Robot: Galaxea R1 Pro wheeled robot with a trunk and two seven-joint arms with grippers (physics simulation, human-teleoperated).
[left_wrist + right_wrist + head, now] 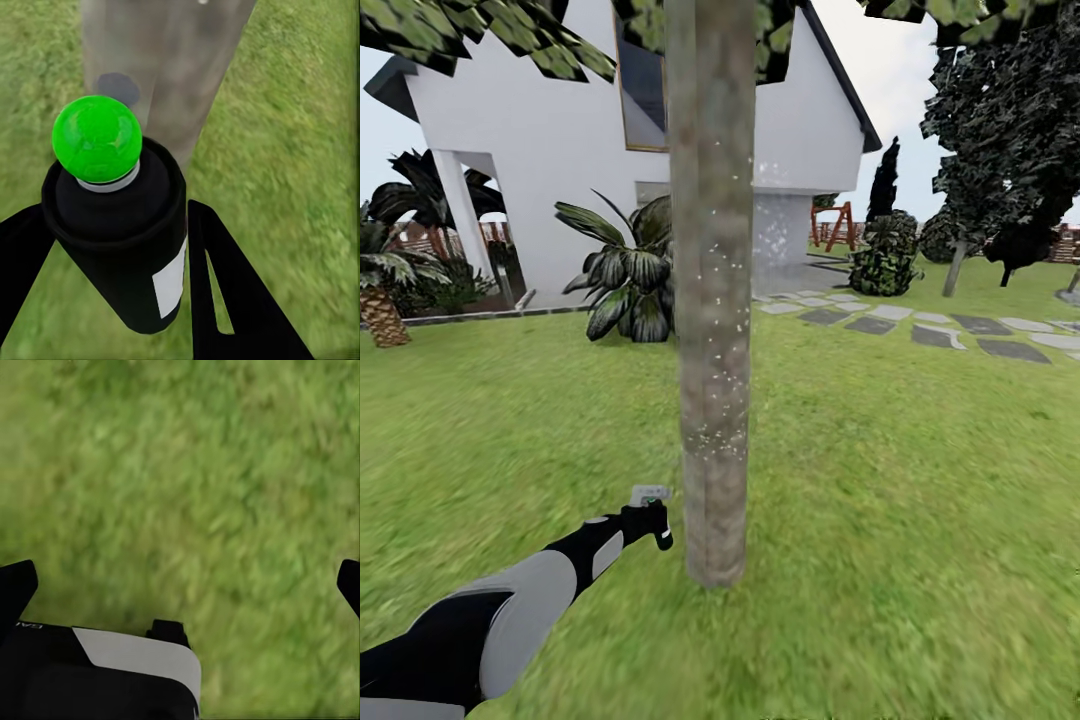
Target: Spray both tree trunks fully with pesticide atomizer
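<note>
A grey-brown tree trunk (710, 300) rises in the middle of the head view, with green leaves at the top edge. White pesticide specks (712, 438) dot its bark, and more hang in the air to its right. My left gripper (650, 525) is low, just left of the trunk's base, shut on the pesticide atomizer (651, 494). The left wrist view shows the black bottle (120, 240) with a white label and a round green top, held between the fingers and facing the trunk (172, 60). My right gripper (180, 585) is open over grass.
Lawn surrounds the trunk. Behind it stand a white house (540, 150), a broad-leaved low plant (625, 275) and a palm (380, 290) at far left. Stepping stones (920, 330) run to the right, toward dark bushes and a dark-leaved tree (1000, 150).
</note>
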